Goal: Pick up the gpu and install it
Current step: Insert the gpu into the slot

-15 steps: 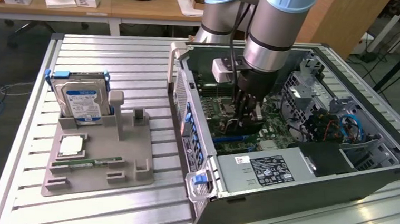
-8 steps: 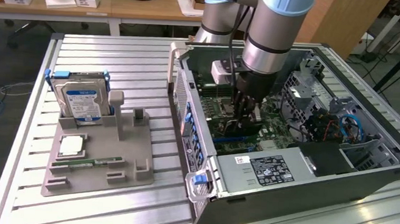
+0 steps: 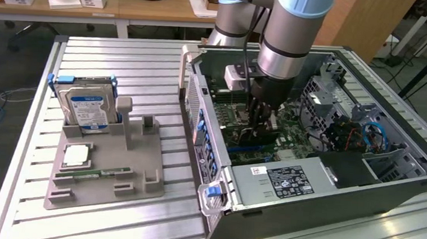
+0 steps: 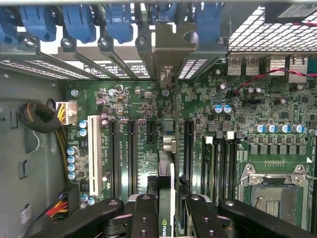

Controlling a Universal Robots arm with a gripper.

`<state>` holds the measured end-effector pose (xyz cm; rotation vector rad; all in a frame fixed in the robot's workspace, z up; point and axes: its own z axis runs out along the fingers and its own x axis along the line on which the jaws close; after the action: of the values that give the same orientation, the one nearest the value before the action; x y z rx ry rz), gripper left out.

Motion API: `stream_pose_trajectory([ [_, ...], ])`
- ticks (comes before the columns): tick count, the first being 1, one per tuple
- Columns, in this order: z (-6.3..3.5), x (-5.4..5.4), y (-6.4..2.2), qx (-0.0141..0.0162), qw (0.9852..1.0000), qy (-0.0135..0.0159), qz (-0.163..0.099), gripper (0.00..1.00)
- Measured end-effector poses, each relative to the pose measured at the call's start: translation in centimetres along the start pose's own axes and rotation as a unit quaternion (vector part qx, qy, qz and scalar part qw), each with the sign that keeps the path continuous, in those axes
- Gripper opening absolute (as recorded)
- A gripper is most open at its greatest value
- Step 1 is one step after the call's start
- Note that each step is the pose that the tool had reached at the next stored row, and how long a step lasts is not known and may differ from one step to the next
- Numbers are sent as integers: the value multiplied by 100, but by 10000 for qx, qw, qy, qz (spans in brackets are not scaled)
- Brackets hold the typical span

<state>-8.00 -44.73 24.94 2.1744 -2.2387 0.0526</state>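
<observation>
The gpu shows edge-on in the wrist view, standing upright above the green motherboard among its long black slots. Its silver end bracket reaches the case's rear slot openings. My gripper is shut on the card, one black finger on each side. In the exterior view my gripper reaches straight down into the open computer case, with the dark gpu just under it, close to the board. Whether the card sits in a slot I cannot tell.
Blue latches line the case's rear wall. A power supply and cables crowd the case. On the exterior view's left, a grey holder carries a hard drive, a square chip and a memory stick.
</observation>
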Motion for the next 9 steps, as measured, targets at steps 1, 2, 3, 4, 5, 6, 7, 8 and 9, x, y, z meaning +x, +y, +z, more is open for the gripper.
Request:
stream_pose_trajectory([
  [1,1,0,2,0,10000,-1,1,26],
  [2,2,0,3,0,10000,0,0,26],
  [3,2,0,3,0,10000,-1,0,26],
  [4,3,-1,4,0,10000,-1,0,26],
  [5,5,-1,4,0,10000,-1,1,26],
  [6,7,-1,4,1,10000,-1,1,26],
  [7,12,-1,4,1,10000,-1,1,26],
  [8,18,-1,4,1,10000,0,1,26],
  [9,24,-1,4,1,10000,0,1,26],
])
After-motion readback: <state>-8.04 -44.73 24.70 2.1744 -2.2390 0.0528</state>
